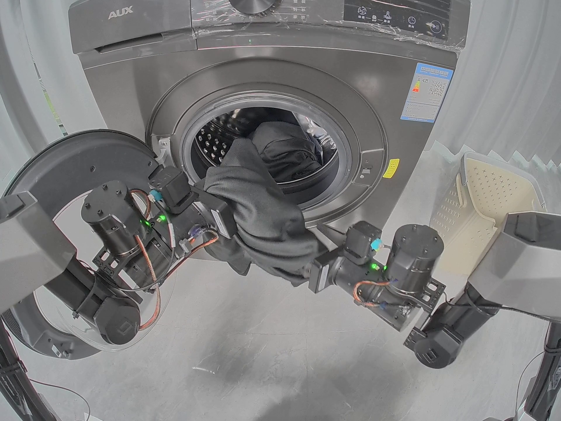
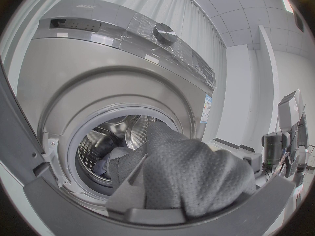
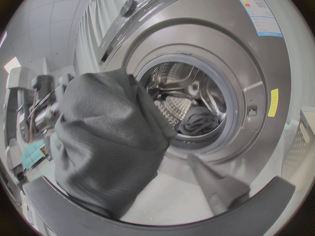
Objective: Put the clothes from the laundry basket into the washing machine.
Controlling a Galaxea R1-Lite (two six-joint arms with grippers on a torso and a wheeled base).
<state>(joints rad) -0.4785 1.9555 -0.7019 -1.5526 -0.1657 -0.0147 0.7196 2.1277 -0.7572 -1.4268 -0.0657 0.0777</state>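
A dark mesh garment (image 1: 263,217) hangs in front of the open washing machine (image 1: 374,89), one end lying over the lower rim of the drum opening. My left gripper (image 1: 231,214) is at the garment's left end, shut on the cloth (image 2: 190,174), which hides one finger. My right gripper (image 1: 307,273) is at the lower right end. One of its fingers (image 3: 216,184) stands free and wide apart, and the garment (image 3: 108,138) drapes over the other side. More dark clothes (image 1: 286,147) lie inside the drum.
The round washer door (image 1: 76,159) is swung open at the left, close behind my left arm. A cream laundry basket (image 1: 491,206) stands tilted at the right of the machine. Grey floor lies below, with curtains on both sides.
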